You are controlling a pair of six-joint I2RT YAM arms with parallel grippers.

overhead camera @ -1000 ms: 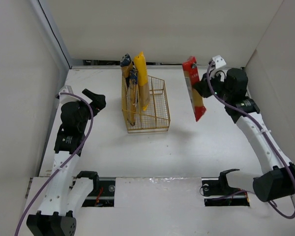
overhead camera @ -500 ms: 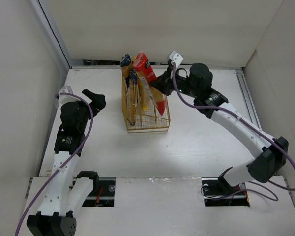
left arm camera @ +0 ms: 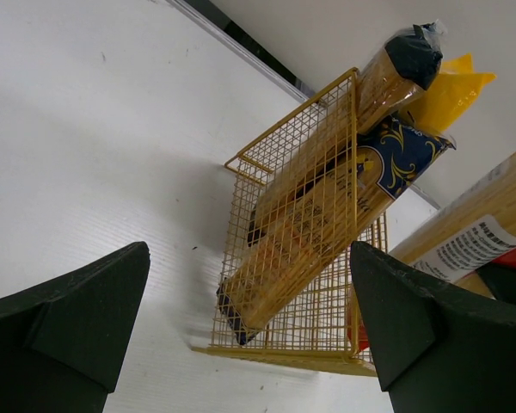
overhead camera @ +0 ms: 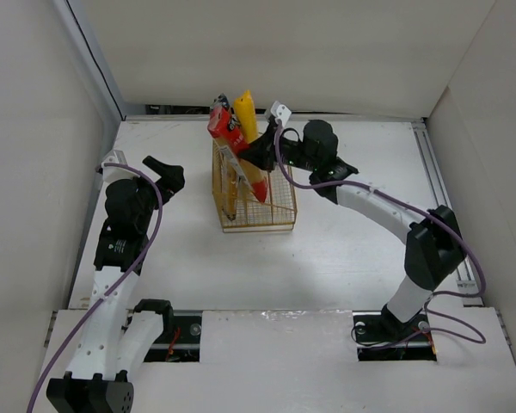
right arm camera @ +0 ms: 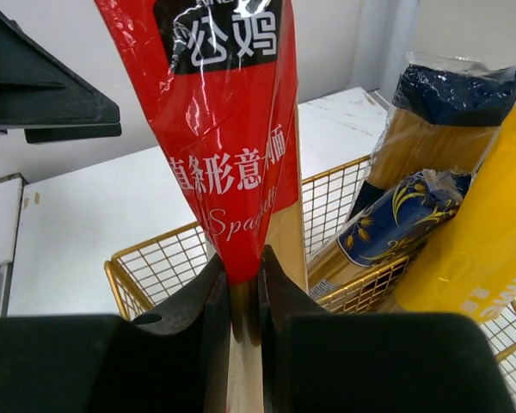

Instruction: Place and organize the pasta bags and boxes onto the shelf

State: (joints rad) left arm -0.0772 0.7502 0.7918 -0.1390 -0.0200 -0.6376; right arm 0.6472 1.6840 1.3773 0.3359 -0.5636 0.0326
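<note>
The gold wire rack (overhead camera: 279,225) stands mid-table at the back. My right gripper (overhead camera: 256,153) is shut on the red-ended spaghetti pack (overhead camera: 229,136) and holds it tilted over the rack, lower end down among the wires. The right wrist view shows the jaws closed on this pack (right arm camera: 232,129). The plain yellow pack (overhead camera: 245,112), the black-ended pack (left arm camera: 396,69) and the blue-ended pack (left arm camera: 387,163) lean inside the rack (left arm camera: 310,258). My left gripper (overhead camera: 170,172) is open and empty, left of the rack and apart from it.
White walls close in the table on the left, back and right. A rail runs along the table's right edge (overhead camera: 434,181). The right arm (overhead camera: 387,211) stretches diagonally across the table's right half.
My right arm swung left with the red-ended pack, from right of the rack to over it, and the pack's lower end went down into the rack. The left arm has not moved.
</note>
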